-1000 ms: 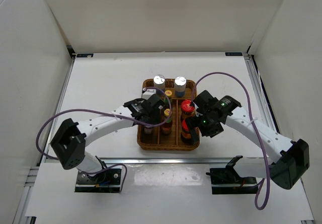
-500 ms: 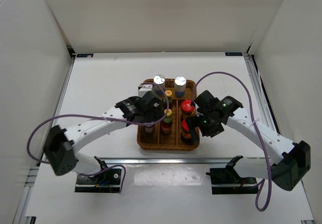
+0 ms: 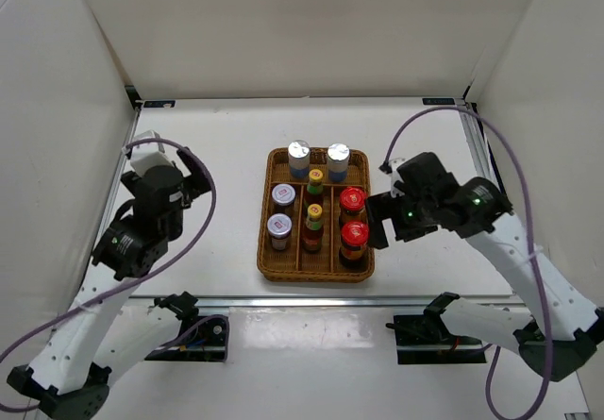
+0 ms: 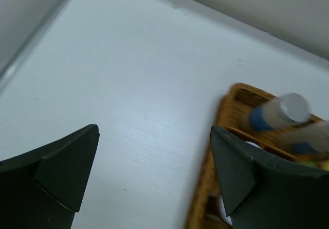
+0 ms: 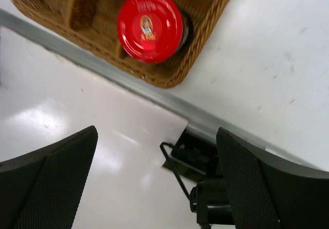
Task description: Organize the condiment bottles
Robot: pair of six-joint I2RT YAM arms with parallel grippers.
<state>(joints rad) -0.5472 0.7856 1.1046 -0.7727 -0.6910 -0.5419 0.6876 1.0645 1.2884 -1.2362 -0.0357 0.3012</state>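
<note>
Several condiment bottles stand in pairs in the wicker tray: silver-capped ones at the back, yellow-capped ones in the middle, purple-lidded jars on the left, red-capped ones on the right. My left gripper hangs open well left of the tray; its wrist view has a silver-capped bottle and the tray rim beside the right finger. My right gripper is open just right of the tray, holding nothing. A red-capped bottle shows above it in the right wrist view.
The metal rail runs along the table's near edge, with the arm mounts below it. White walls enclose the table on three sides. The right arm's purple cable loops over the right side.
My left arm has pulled back from the tray to the far left, open, leaving the purple-lidded jars uncovered. My right gripper has risen, still beside the red-capped bottles.
</note>
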